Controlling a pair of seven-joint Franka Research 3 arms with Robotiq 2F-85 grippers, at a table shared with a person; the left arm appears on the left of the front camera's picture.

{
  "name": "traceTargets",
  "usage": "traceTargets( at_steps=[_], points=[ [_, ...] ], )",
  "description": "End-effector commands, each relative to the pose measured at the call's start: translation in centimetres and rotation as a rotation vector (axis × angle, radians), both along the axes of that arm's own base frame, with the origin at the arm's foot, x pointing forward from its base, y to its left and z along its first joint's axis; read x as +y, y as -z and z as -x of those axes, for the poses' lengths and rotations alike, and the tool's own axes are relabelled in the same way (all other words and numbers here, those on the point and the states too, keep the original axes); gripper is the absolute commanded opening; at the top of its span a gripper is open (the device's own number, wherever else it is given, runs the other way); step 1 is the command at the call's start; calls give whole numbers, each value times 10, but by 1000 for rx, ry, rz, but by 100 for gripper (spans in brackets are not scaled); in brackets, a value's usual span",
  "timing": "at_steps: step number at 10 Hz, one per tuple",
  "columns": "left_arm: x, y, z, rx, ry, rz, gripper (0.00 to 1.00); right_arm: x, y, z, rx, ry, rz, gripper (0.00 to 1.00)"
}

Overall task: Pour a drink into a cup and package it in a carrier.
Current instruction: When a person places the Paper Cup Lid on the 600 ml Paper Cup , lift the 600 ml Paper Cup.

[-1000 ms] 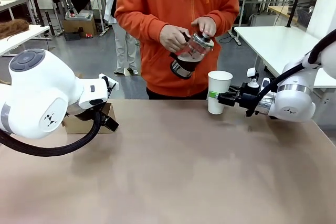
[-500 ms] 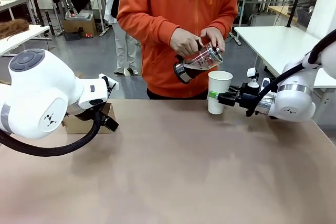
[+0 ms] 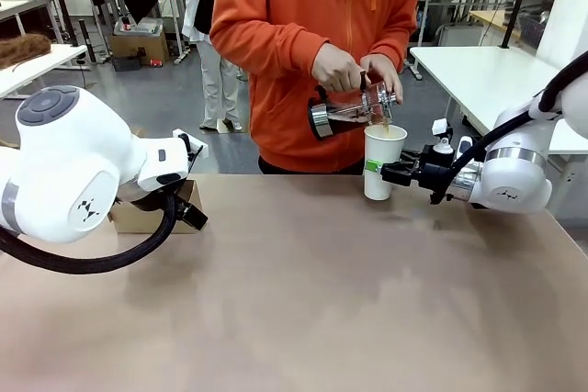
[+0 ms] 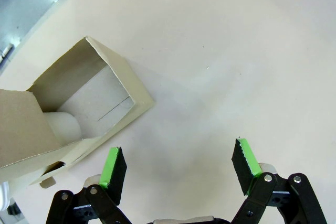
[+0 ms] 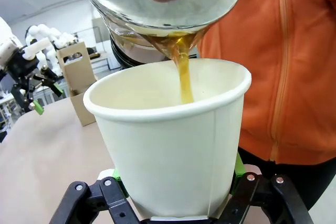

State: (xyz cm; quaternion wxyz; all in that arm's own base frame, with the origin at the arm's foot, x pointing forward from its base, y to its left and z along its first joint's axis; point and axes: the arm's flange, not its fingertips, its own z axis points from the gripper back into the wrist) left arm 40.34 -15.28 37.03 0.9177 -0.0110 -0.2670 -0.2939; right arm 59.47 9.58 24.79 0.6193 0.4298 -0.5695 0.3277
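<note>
Pads (image 5: 237, 163) of the right gripper (image 3: 382, 170) press on both sides of the white paper cup (image 3: 381, 155), low on its wall, so this gripper is clamped on the cup and holds it upright at the far right part of the table (image 3: 312, 300). Whether the cup's base rests on the table or hangs just over it cannot be told. The cup is open, with no lid on it. Just above its rim the person tilts a glass French press (image 3: 352, 110), with one hand (image 3: 338, 68) at the handle and the other hand (image 3: 382, 72) on the top. A thin amber-brown stream of the drink (image 5: 182, 77) falls inside the cup; the level in the cup is hidden. The left gripper (image 4: 178, 148) hovers over the table with its jaws apart and nothing between them. It is just beside the cardboard cup carrier (image 4: 84, 74), which stands on the robot's left side, well apart from the cup. By this, the task seems to be in its first half: the pouring is under way but not finished. What is left is probably to end the pour, to close the cup, and to bring it across the table into a slot of the carrier.
</note>
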Motion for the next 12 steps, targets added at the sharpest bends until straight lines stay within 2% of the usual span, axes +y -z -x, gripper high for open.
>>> traceTargets(
  at_steps=[1,12],
  points=[
    [0,0,0,0,0,2,100,0,-4,0,-5,2,0,81],
    [0,0,0,0,0,2,100,0,-4,0,-5,2,0,81]
  ],
)
